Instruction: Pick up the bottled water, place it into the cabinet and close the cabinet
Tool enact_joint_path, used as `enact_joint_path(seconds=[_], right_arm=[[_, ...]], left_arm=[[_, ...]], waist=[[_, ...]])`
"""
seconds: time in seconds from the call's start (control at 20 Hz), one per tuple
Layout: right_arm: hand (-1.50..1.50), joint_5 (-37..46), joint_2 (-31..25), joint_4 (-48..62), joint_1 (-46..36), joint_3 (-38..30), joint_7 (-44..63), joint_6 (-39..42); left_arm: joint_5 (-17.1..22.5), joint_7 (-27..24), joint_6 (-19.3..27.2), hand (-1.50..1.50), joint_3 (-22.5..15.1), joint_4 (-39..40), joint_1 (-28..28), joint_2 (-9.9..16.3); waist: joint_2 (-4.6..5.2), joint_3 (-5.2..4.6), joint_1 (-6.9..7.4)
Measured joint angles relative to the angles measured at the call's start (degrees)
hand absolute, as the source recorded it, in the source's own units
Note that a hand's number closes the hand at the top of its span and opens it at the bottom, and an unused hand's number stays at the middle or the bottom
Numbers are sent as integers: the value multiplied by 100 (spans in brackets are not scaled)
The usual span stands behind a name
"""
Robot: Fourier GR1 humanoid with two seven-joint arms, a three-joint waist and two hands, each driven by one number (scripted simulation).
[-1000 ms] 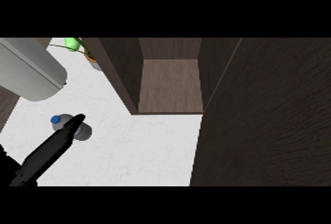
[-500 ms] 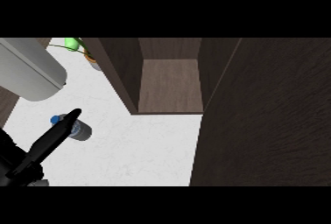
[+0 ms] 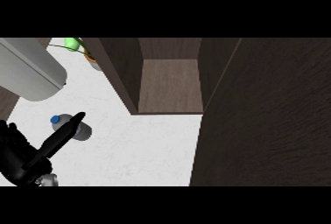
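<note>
The bottled water (image 3: 79, 131), clear with a blue cap (image 3: 55, 119), is on the white counter (image 3: 142, 148) at the left. My left hand (image 3: 19, 155) comes in from the lower left corner. One straight black finger (image 3: 61, 135) stretches up and right across the bottle and hides part of it. Nothing is curled round the bottle. The cabinet (image 3: 169, 83) stands open beyond it, dark wood with a bare inside. My right hand does not show.
The open cabinet door (image 3: 271, 113) fills the right side as a large dark panel. A big grey rounded cylinder (image 3: 29, 70) hangs over the upper left. A green plant (image 3: 74, 43) stands at the back left.
More of the left hand's palm now shows at the lower left edge, and its outstretched finger has shifted slightly over the bottle. The bottle has stayed put.
</note>
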Motion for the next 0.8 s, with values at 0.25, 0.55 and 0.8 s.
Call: enact_joint_path(seconds=[0.25, 0.55, 0.8], right_arm=[[-150, 18, -81, 4, -52, 14, -12, -132], [-150, 23, -254, 0, -45, 38, -78, -219], [-150, 57, -226, 15, -335, 100, 189, -346]], left_arm=[[751, -1111, -436, -150, 339, 690, -96, -253], [1505, -2266, -963, -150, 731, 1612, -305, -554], [1985, -2998, -1226, -150, 1069, 2441, -656, -620]], waist=[[4, -1, 1], [7, 3, -4], [12, 3, 1]])
